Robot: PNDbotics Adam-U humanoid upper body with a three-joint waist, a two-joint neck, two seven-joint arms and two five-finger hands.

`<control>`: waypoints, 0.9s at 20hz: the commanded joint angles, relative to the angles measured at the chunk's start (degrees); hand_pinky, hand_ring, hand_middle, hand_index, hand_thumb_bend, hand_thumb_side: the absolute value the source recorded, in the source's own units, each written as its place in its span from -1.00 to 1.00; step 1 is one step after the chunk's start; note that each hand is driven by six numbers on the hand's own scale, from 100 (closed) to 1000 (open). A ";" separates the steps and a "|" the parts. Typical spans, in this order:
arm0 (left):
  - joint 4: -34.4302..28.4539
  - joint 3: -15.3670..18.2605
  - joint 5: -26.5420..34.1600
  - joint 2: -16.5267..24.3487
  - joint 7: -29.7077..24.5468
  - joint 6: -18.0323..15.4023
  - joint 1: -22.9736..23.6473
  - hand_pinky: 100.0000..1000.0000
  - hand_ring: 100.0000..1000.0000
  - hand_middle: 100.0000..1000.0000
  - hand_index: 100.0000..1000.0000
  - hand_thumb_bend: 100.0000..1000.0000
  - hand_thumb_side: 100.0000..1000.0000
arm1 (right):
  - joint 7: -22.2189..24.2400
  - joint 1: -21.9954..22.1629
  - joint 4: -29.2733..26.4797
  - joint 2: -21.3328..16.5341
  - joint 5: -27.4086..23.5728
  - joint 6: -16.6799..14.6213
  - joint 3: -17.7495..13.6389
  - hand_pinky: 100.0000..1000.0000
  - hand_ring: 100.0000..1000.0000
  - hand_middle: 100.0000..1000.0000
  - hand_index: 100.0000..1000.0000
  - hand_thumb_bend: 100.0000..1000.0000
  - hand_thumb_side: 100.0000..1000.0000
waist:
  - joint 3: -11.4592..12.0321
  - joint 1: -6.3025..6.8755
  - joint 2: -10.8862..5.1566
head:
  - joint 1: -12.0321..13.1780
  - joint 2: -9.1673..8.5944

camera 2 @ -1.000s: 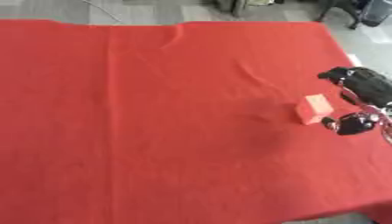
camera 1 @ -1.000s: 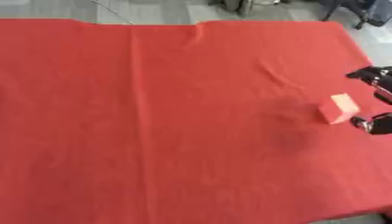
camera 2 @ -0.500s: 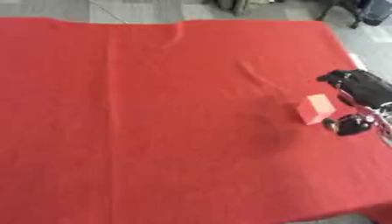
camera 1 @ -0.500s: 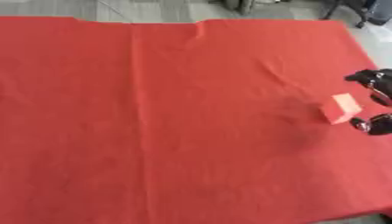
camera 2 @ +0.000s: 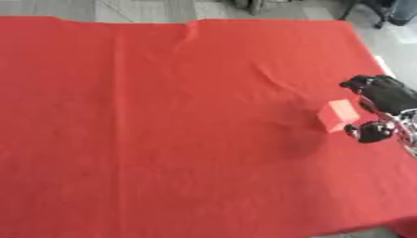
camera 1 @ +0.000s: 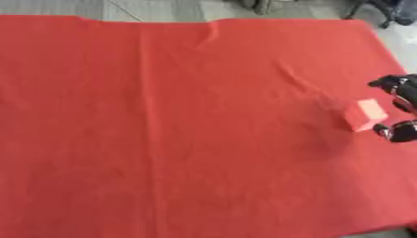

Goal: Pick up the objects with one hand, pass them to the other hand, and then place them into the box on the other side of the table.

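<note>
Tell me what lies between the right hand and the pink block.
Nothing lies between them. In the right eye view the right hand brackets the pink block from its right side, dark fingers above and below it. Whether they touch it cannot be told; only red cloth surrounds it.

One pink block (camera 2: 339,115), one red cloth (camera 2: 163,116), one robot hand (camera 2: 383,100), possibly open

Office or lab: red-clothed table (camera 1: 163,116), grey floor (camera 1: 138,7) (chair base (camera 2: 383,14) beyond).

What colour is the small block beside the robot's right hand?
The block is pinkish-red, lighter than the cloth; the right eye view shows it best.
</note>
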 commanded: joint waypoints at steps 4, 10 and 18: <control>-1.22 0.39 0.16 0.79 -0.07 -0.07 -0.63 0.24 0.22 0.46 0.52 -1.00 0.67 | -0.35 -0.63 0.79 -1.11 0.73 0.03 -0.31 1.00 0.70 0.75 0.86 -0.39 -1.00 | 0.31 0.10 -0.67 | -0.41 -1.03; -1.36 0.45 0.16 0.81 0.04 -0.05 -0.62 0.24 0.22 0.45 0.52 -1.00 0.67 | -0.07 -0.92 2.38 -0.75 1.34 0.29 -0.45 1.00 0.70 0.76 0.86 -0.41 -1.00 | 0.59 0.07 -0.35 | -0.77 -1.28; -1.35 0.43 0.11 0.79 0.15 0.09 -0.54 0.25 0.23 0.44 0.52 -1.00 0.67 | -0.36 -1.12 3.95 -0.24 2.40 0.59 -0.80 1.00 0.70 0.76 0.84 -0.46 -1.00 | 0.75 0.08 0.12 | -1.06 -1.52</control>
